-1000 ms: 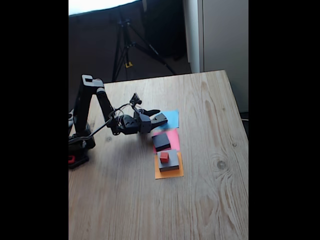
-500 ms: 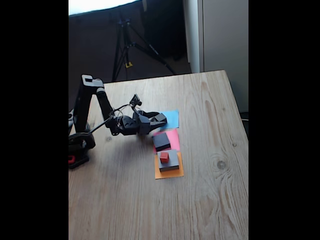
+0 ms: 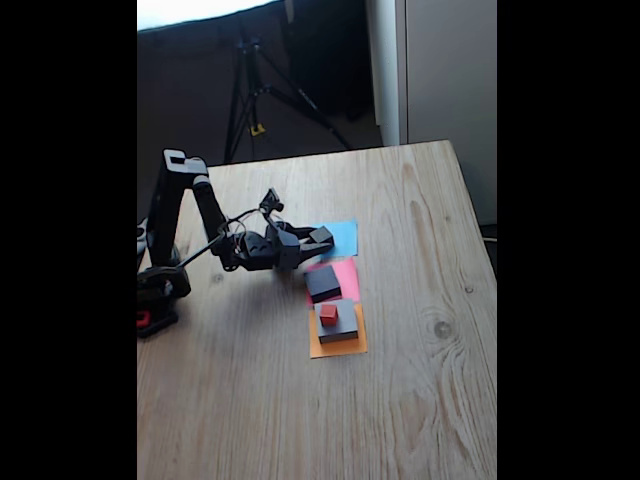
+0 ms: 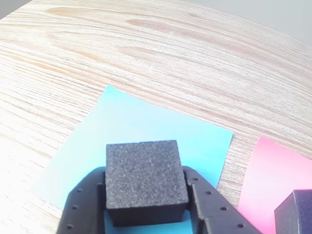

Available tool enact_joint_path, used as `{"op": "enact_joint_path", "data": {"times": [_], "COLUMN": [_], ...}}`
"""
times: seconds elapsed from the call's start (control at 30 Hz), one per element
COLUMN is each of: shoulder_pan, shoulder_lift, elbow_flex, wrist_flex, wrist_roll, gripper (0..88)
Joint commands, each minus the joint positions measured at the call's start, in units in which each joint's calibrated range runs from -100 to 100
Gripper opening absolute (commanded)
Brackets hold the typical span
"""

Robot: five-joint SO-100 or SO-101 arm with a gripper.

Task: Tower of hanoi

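Over the blue paper square (image 4: 146, 131), gripper (image 4: 146, 214) clamping a dark block (image 4: 144, 178); stacking mostly left undone.

I count three dark blocks (image 3: 323, 283), one of them between my fingers (image 4: 146, 180), one red cube (image 3: 328, 314), three paper squares (blue (image 3: 343, 236), pink (image 3: 349, 274), orange (image 3: 338, 348)), and one tripod (image 3: 262, 85).
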Motion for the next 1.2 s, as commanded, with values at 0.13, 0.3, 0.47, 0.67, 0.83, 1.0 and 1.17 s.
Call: {"op": "enact_joint_path", "data": {"times": [0.13, 0.3, 0.47, 0.67, 0.83, 1.0, 1.17], "shoulder_pan": [-0.67, -0.92, -1.00, -0.50, 0.67, 2.09, 3.76], "shoulder_lift": [-2.33, -4.75, -13.76, -30.64, -43.74, -56.15, -65.54], "elbow_flex": [0.38, 0.65, 1.29, 2.47, 3.65, -2.53, -13.07], "wrist_flex": [0.09, 0.90, 8.26, 22.83, 36.35, 59.41, 86.29], "wrist_roll": [0.69, 0.69, 0.69, 0.69, 0.69, 0.69, 0.69], "gripper": [3.2, 3.9, 4.5, 4.9, 4.3, 4.0, 3.9]}}
